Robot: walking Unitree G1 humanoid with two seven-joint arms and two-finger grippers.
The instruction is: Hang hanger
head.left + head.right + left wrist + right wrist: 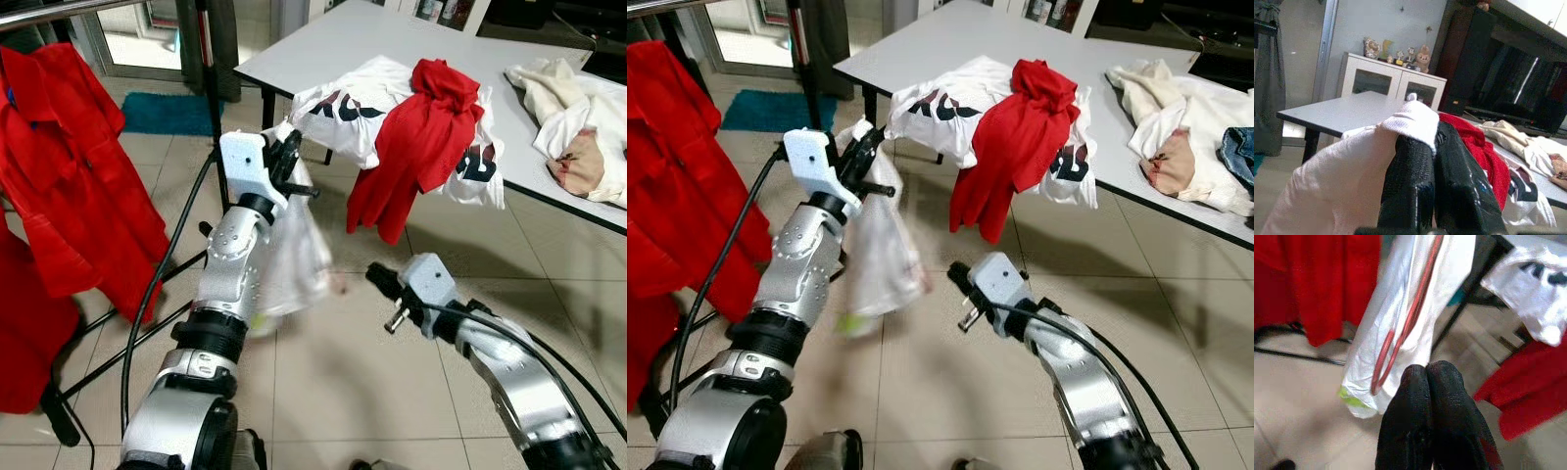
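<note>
Left claw (294, 157), arm raised and bent, clamps a white garment (294, 259) with a red hanger (1405, 323) inside, near the tabletop (323, 44) edge; right claw (377, 277), forearm extended low, fingers pressed together, empty.

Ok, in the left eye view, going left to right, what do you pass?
Red garments on the rack → left tool holding the white garment → right tool → red shirt draped off the table edge → cream clothes pile on the table.
</note>
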